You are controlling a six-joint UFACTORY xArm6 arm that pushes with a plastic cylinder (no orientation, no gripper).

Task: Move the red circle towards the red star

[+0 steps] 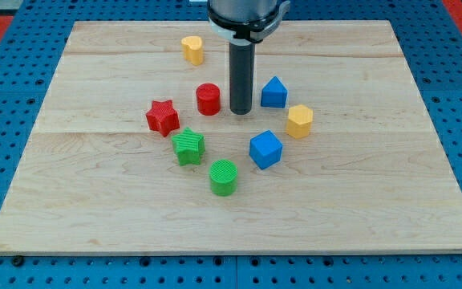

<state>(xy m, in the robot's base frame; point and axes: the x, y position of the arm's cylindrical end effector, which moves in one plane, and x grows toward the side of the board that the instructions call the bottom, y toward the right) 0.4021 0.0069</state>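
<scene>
Reading, writing: none legible anywhere.
Red star [163, 116]: ridged plastic, well to the tip's left, slightly nearer the view's bottom.
Red circle [208, 99]: smooth short cylinder, just left of the tip, a narrow gap between.
My tip [241, 111]: end of the dark straight rod, resting on the board, holding nothing.
Blue block [273, 92]: just right of the tip.
Wooden board [391, 201]: pale planks, wide bare room toward its edges.
</scene>
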